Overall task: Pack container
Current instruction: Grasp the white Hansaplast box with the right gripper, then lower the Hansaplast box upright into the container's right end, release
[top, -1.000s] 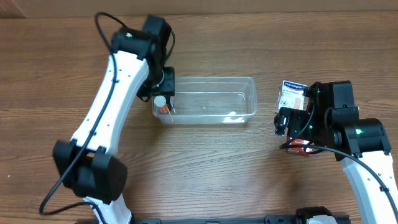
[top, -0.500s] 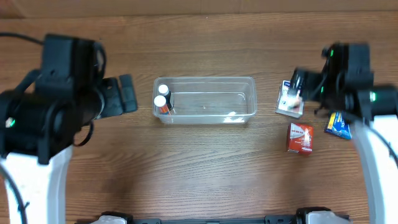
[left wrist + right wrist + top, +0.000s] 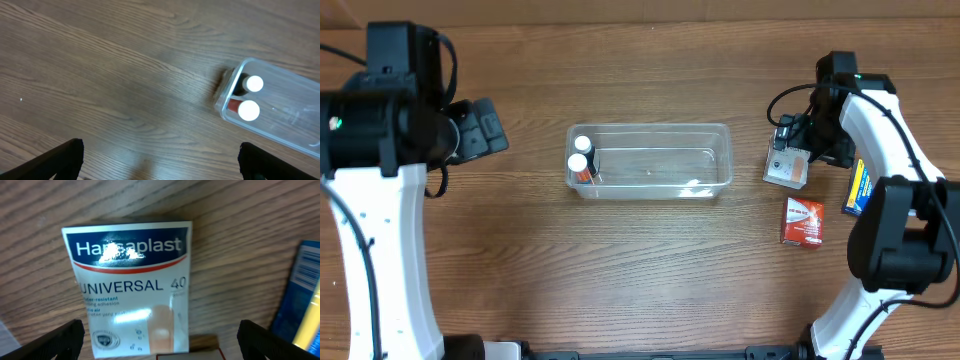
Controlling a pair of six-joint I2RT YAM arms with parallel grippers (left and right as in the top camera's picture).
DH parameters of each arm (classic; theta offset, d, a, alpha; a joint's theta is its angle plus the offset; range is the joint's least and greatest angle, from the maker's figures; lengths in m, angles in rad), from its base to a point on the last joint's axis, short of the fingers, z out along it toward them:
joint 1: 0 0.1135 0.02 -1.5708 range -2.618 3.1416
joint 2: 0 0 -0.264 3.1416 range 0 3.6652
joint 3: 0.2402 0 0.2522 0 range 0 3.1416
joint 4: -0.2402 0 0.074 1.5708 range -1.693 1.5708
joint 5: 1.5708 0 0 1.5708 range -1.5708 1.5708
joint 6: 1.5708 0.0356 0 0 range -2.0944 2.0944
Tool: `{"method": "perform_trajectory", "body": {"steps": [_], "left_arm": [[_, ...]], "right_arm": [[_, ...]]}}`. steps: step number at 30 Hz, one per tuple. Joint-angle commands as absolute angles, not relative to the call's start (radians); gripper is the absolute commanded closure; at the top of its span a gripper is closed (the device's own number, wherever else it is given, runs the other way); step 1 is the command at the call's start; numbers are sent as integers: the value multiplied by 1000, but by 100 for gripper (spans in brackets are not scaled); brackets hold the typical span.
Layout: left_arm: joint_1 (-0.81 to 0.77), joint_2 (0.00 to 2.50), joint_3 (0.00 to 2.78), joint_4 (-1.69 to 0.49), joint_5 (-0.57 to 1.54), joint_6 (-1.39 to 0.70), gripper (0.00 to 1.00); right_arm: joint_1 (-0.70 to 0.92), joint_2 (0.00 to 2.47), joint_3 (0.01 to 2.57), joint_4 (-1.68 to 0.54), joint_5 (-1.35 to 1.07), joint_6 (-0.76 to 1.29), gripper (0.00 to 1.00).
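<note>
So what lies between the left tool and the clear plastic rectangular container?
Nothing. In the overhead view, only bare brown wooden table runs from the left tool to the clear plastic rectangular container.

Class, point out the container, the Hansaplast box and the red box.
container [image 3: 660,165], overhead view, bare floor.
Hansaplast box [image 3: 131,287], right wrist view, printed face.
red box [image 3: 803,221], overhead view, top face.

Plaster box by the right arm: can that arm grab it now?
Probably yes. The right end effector hangs open right over the Hansaplast box, and nothing covers the box.
</note>
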State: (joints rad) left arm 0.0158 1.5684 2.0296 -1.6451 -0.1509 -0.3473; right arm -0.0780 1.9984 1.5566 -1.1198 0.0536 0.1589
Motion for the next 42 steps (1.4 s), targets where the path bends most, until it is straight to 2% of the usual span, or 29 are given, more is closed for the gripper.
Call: {"method": "perform_trajectory", "body": {"steps": [1, 15, 19, 27, 31, 35, 38, 42], "left_arm": [[20, 1612, 2037, -1640, -160, -337, 0], [20, 1636, 2037, -1637, -156, -337, 0], [20, 1636, 2037, -1637, -156, -337, 0], [20, 1636, 2037, -1638, -155, -337, 0], [20, 1636, 2037, -1638, -145, -337, 0], [20, 1636, 2037, -1638, -145, -337, 0], [20, 1636, 2037, -1639, -145, -337, 0], [20, 1636, 2037, -1638, -145, -337, 0]], "right_arm": [[-78, 2033, 1570, -1110, -3, 123, 0], [-78, 2095, 1570, -1108, -25, 123, 1], [-78, 2095, 1570, -1108, -25, 123, 20], [-78, 2089, 1580, -1122, -73, 131, 30], [-61, 2019, 1673, -1202, -73, 130, 32], [20, 1841, 1782, -1286, -73, 130, 32], [155, 1704, 1793, -1321, -72, 146, 32], [310, 1681, 1786, -1340, -56, 259, 32]]}}
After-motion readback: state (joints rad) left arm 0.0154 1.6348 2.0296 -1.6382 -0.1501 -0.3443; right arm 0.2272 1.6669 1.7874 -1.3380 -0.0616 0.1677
